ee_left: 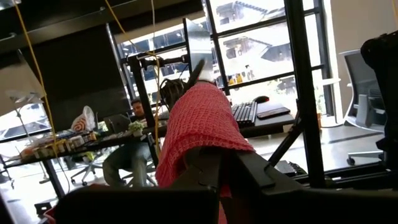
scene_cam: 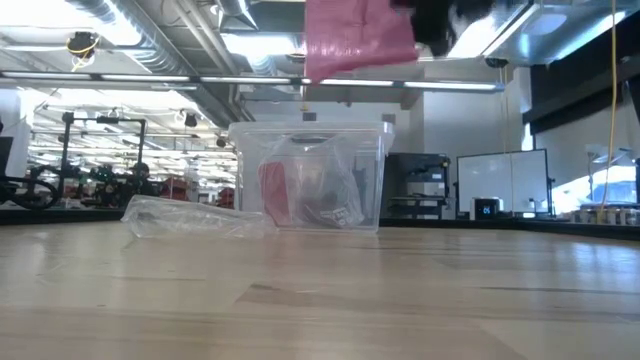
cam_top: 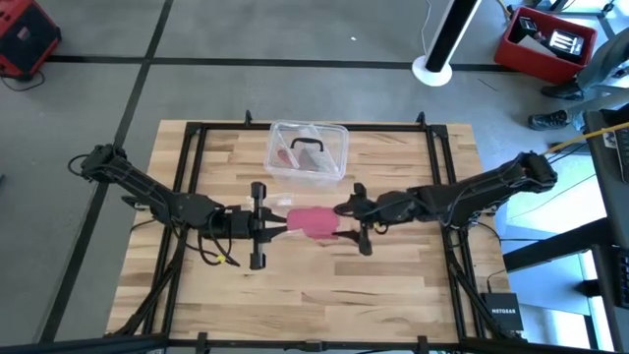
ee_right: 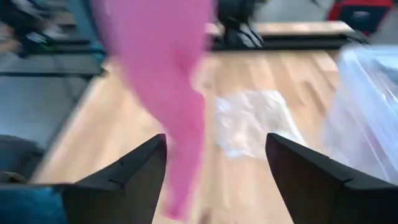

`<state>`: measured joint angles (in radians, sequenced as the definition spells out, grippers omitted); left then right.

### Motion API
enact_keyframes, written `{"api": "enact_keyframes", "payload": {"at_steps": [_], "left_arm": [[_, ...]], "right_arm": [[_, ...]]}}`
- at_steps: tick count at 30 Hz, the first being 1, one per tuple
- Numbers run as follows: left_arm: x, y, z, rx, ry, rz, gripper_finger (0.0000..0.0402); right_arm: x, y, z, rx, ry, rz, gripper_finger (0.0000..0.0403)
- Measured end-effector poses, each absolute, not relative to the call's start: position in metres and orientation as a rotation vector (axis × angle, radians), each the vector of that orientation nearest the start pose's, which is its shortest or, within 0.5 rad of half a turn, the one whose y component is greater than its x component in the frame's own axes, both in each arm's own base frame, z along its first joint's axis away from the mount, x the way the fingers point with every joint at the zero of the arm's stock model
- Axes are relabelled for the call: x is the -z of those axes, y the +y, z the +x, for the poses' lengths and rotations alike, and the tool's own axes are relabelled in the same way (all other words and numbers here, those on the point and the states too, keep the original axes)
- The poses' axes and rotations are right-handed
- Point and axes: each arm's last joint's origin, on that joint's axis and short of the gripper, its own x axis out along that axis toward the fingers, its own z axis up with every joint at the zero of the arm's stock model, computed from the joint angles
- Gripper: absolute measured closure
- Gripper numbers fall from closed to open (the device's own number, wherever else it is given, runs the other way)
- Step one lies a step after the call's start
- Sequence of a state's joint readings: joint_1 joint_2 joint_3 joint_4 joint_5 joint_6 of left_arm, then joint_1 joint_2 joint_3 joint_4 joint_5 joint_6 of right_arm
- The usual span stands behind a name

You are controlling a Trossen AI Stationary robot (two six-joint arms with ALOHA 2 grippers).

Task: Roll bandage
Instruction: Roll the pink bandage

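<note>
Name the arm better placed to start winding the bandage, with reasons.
Left, probably. The bandage hangs above the table between both arms, and it drapes over the left tool. The right tool is open, the fabric passing beside one finger, ungripped.

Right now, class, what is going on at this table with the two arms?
Both arms meet over the middle of the table, with the pink bandage held up in the air between them. The left end effector has the cloth bunched in its fingers. The right end effector is open, with the strip hanging past it. A clear plastic box and a crumpled wrapper sit behind, untouched.
</note>
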<state>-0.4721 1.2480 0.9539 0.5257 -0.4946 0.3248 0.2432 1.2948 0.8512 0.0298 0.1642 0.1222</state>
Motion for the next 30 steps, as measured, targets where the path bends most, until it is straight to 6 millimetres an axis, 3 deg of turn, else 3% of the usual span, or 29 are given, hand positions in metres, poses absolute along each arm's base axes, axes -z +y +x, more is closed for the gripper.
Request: {"api": "enact_keyframes", "payload": {"at_steps": [6, 9, 13, 19, 25, 30], "left_arm": [[-0.362, -0.115, 0.255, -0.056, -0.2, 0.22, 0.0394], [-0.362, -0.114, 0.255, -0.057, -0.199, 0.22, 0.0394], [-0.362, -0.114, 0.255, -0.058, -0.2, 0.221, 0.0394], [-0.362, -0.114, 0.255, -0.058, -0.2, 0.215, 0.0394], [-0.362, -0.114, 0.255, -0.057, -0.199, 0.213, 0.0394], [-0.362, -0.114, 0.255, -0.058, -0.199, 0.216, 0.0394]], "right_arm": [[-0.229, 0.065, 0.281, -0.055, 0.29, 0.039, 0.0143], [-0.213, 0.071, 0.281, -0.098, 0.317, 0.05, 0.0146], [-0.213, 0.082, 0.282, -0.117, 0.282, 0.021, 0.0146], [-0.206, 0.079, 0.284, 0.052, 0.296, -0.055, 0.0146], [-0.211, 0.083, 0.288, -0.019, 0.216, -0.021, 0.0146], [-0.201, 0.086, 0.298, -0.029, 0.177, -0.03, 0.0147]]}}
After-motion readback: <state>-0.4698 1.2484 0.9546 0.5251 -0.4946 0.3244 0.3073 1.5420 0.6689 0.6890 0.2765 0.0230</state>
